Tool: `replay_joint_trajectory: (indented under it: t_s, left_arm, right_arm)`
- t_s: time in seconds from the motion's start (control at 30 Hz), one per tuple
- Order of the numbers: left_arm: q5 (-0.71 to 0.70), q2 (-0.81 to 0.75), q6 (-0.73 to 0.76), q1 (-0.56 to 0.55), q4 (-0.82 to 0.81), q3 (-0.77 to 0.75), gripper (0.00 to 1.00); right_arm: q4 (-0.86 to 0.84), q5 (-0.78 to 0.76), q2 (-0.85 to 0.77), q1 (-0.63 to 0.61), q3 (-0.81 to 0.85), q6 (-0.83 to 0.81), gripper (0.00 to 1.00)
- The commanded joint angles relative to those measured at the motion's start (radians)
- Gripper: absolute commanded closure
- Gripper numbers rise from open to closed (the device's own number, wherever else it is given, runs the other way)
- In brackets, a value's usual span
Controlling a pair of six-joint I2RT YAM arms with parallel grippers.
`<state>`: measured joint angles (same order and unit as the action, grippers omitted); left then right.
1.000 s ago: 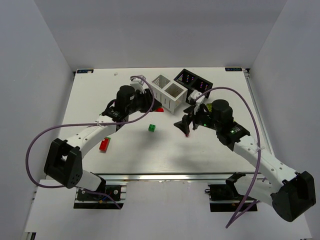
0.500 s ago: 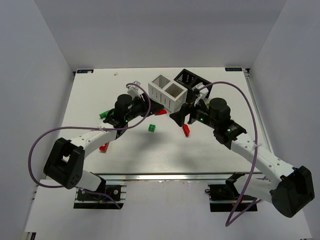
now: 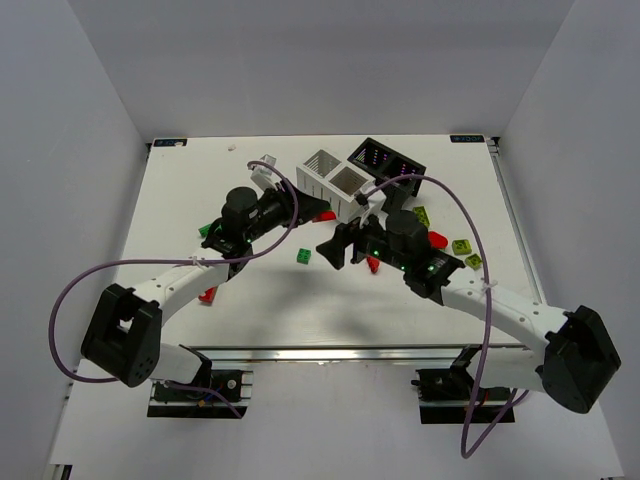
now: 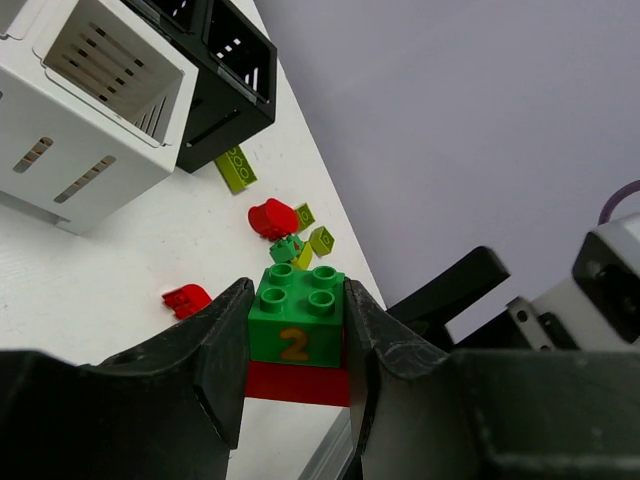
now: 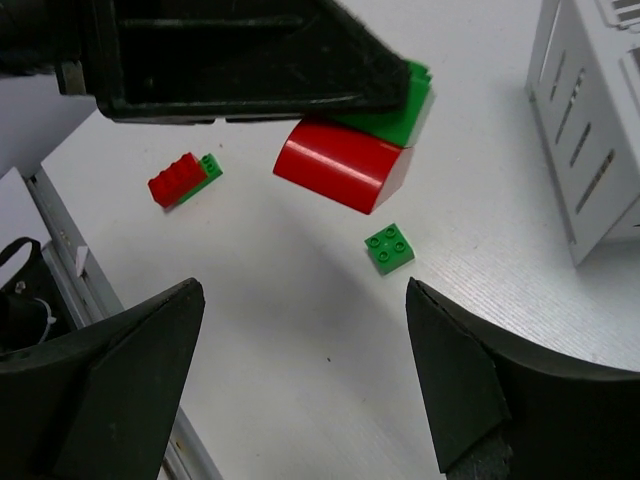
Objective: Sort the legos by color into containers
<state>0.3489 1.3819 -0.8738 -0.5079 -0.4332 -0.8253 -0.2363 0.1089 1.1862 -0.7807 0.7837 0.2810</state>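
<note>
1. Left gripper (image 3: 318, 212): its jaws are clamped on the two sides of a green brick (image 4: 297, 315) marked with an orange "2". The studs face the wrist camera.
2. A red rounded brick (image 5: 340, 165) is stuck under the green one, and the two are carried as one stack.
3. In the top view the stack sits just beside the white bin (image 3: 335, 185), at 7 o'clock from its near corner. I cannot tell whether they touch.
4. Right gripper (image 5: 303, 295): its jaws are spread wide and hold nothing. It is near the held stack, at about 5 o'clock from it, and faces it.
5. A small green brick (image 3: 303, 257) lies loose on the table (image 3: 200, 180), at 9 o'clock of the right gripper and near it.
6. The black bin (image 3: 385, 160) is at 2 o'clock of the white bin and looks pressed against it. Both bins stand at the table's 12 o'clock edge.
7. A red-and-green pair (image 3: 208, 292) lies at 8 o'clock of the table, well apart from the bins.
8. A lone green piece (image 3: 207, 230) sits beside the left arm, at 12 o'clock of that pair.
9. On the 3 o'clock side, yellow-green bricks (image 3: 461, 246) are scattered, with a red piece (image 3: 437, 240) just beside them.
10. Another red brick (image 3: 372, 264) lies partly under the right arm.
</note>
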Motion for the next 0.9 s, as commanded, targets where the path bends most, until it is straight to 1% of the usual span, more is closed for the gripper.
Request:
replay_joint_trajectory:
  t_s: [0.0,0.1,0.27,0.53,0.67,0.83,0.87]
  left_arm:
    - [0.024,-0.014,-0.011,-0.007,-0.033,0.003,1.0]
    - [0.027,-0.011,-0.013,-0.015,-0.035,0.002,1.0]
    - [0.024,-0.007,-0.014,-0.029,-0.038,0.008,1.0]
    - [0.016,-0.012,-0.01,-0.03,-0.029,0.008,1.0]
    - [0.015,-0.014,-0.002,-0.03,-0.021,0.002,1.0]
    - [0.018,-0.007,-0.004,-0.03,-0.024,0.005,1.0]
    - [0.019,-0.007,-0.004,-0.03,-0.024,0.003,1.0]
  right_arm:
    - [-0.054,-0.093,0.03,-0.041,0.049,-0.032,0.14]
    - [-0.054,-0.156,0.061,-0.077,0.071,-0.049,0.14]
    - [-0.072,-0.232,0.102,-0.091,0.11,-0.048,0.18]
    - [-0.176,-0.35,0.09,-0.123,0.091,-0.104,0.22]
    - [-0.208,-0.374,0.07,-0.124,0.075,-0.117,0.24]
    - [-0.221,-0.368,0.064,-0.124,0.065,-0.126,0.33]
    - [-0.222,-0.371,0.066,-0.124,0.065,-0.129,0.33]
